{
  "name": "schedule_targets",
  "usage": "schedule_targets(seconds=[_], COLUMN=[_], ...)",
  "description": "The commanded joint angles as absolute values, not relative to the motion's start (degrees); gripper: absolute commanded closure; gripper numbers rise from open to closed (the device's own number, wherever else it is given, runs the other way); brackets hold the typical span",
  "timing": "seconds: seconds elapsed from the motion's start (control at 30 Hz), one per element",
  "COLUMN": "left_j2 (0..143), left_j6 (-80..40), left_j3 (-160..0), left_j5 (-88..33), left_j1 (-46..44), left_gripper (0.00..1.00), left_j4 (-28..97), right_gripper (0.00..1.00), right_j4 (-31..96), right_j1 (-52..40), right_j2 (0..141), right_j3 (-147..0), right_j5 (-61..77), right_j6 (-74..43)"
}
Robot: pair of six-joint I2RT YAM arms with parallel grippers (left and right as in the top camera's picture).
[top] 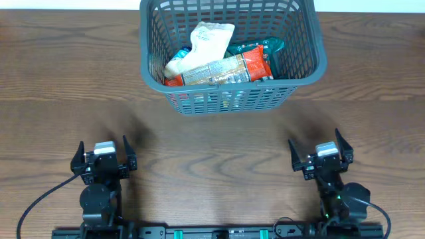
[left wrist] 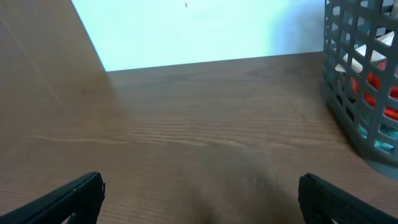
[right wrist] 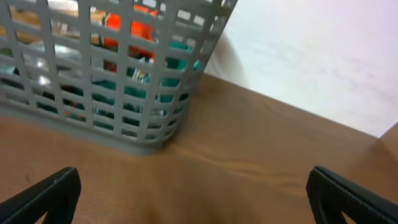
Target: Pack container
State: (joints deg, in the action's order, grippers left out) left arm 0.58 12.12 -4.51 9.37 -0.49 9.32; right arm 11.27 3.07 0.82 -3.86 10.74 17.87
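The container (top: 319,56) is a large grey lattice basket at the back middle of the table. It holds a white packet (top: 207,41), an orange-red packet (top: 229,68) and a teal packet (top: 269,46). It also shows at the right of the left wrist view (left wrist: 348,93) and at the upper left of the right wrist view (right wrist: 143,134). My left gripper (top: 104,161) is open and empty near the front left, its fingers wide apart (left wrist: 200,196). My right gripper (top: 321,157) is open and empty near the front right (right wrist: 194,194).
The wooden table (top: 212,143) lies between the grippers and the basket. A pale wall (left wrist: 205,31) stands behind the table's far edge. Black cables run from both grippers out and down to the front edge.
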Motion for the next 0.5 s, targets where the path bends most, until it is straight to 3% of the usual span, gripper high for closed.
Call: schedule_targets(seconds=[0.0,0.47], left_j2=[0.2,0.2], left_j6=[12.9,12.9], left_j3=[-3.0,-3.0], left_j5=[9.4,9.4], left_j1=[-0.7,-0.7], left_gripper=[0.01,0.02], left_j4=[9.7,9.7], right_gripper=[0.01,0.01], right_j4=[10.9,10.7], right_j1=[2.7,2.7], right_j2=[0.3,0.3], right_j3=[-3.4,-3.4], right_j5=[11.2,11.2], right_j6=[19.2,21.1])
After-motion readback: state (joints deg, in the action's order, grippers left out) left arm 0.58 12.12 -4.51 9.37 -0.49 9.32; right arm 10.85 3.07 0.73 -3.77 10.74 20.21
